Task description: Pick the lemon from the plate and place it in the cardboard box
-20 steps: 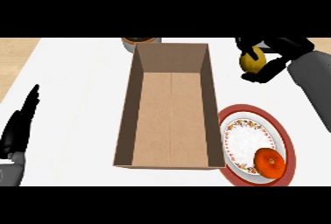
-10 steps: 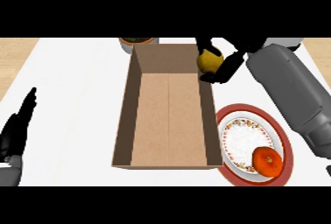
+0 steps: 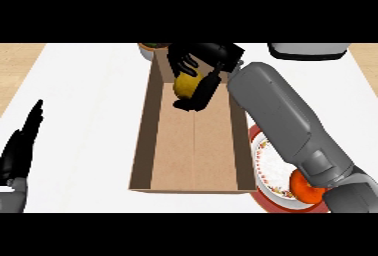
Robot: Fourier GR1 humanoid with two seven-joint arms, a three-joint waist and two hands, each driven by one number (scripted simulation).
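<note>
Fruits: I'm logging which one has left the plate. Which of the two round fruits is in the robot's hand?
The yellow lemon, held by the right hand above the cardboard box's far end. The orange fruit sits on the plate.

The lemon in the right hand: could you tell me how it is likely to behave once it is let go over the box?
The lemon looks rounded, so it may roll a little on the flat floor of the box. The walls would probably stop it. The right hand curls round it above the far end, so it would likely land there.
</note>
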